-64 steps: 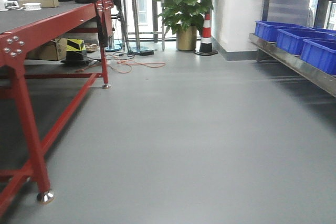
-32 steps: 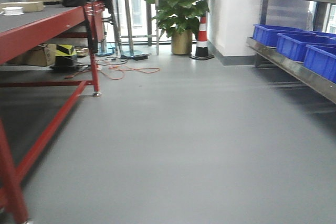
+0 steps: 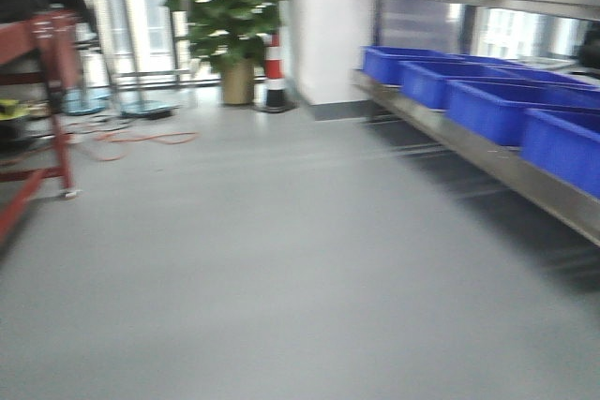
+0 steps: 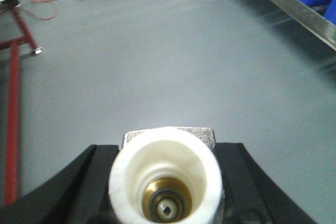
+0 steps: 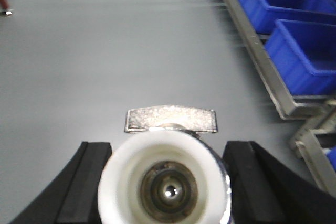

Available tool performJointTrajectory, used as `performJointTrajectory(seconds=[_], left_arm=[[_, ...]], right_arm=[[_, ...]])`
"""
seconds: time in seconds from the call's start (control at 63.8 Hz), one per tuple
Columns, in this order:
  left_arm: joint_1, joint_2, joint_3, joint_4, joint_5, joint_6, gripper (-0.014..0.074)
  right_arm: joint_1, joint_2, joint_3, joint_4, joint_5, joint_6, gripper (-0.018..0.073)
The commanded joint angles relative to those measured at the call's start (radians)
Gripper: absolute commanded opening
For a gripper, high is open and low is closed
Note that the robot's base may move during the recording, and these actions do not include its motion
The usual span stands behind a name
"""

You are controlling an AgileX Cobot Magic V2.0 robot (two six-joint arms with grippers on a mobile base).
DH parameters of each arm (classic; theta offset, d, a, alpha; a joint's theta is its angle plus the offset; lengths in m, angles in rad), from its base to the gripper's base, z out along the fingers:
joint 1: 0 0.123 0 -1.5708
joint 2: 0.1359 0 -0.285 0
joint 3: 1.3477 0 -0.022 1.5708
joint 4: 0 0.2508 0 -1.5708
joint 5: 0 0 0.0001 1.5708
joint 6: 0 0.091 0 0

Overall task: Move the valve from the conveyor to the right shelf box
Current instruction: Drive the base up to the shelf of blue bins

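- The valve sits clamped between the black fingers of the left gripper, over the grey floor. Its white open end faces the wrist camera, with brass showing inside.
- A second valve is gripped the same way by the right gripper, and its flat metal handle lies across the far side.
- Both grippers point forward and slightly down at the bare floor, with neither near a surface.
- The right wrist view looks down into the blue boxes on the shelf. Their insides are a blurred blue, so I cannot tell what they contain.
- The front view shows the boxes in a row along the shelf's metal ledge on the right, with another shelf level above. The grippers and valves are out of this view.
- At far left stands a red-framed table, whose leg also shows in the left wrist view.
- Farther back are a potted plant, a striped cone and an orange cable lying on the floor.
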Motion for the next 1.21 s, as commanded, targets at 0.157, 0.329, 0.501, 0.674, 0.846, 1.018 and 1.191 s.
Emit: performJointTrajectory(seconds=[0.157, 0.329, 0.501, 0.674, 0.846, 1.018, 1.191], left_arm=[[-0.005, -0.013, -0.007, -0.015, -0.050, -0.005, -0.0111], [-0.005, -0.013, -0.007, -0.015, -0.050, -0.005, -0.0111], [-0.005, -0.013, -0.007, -0.015, -0.050, -0.005, -0.0111], [-0.005, -0.013, -0.007, -0.015, -0.050, -0.005, -0.0111], [-0.005, -0.013, -0.007, -0.015, -0.050, -0.005, -0.0111], [-0.005, -0.013, -0.007, -0.015, -0.050, -0.005, -0.0111], [-0.005, -0.013, -0.007, -0.015, -0.050, -0.005, -0.0111]], right_arm=[[-0.001, -0.011, -0.018, -0.006, -0.070, -0.010, -0.0153], [-0.001, -0.011, -0.018, -0.006, -0.070, -0.010, -0.0153], [-0.001, -0.011, -0.018, -0.006, -0.070, -0.010, -0.0153], [-0.001, -0.011, -0.018, -0.006, -0.070, -0.010, -0.0153], [-0.001, -0.011, -0.018, -0.006, -0.070, -0.010, -0.0153], [-0.001, -0.011, -0.018, -0.006, -0.070, -0.010, -0.0153], [-0.001, -0.011, -0.018, -0.006, -0.070, -0.010, -0.0153]])
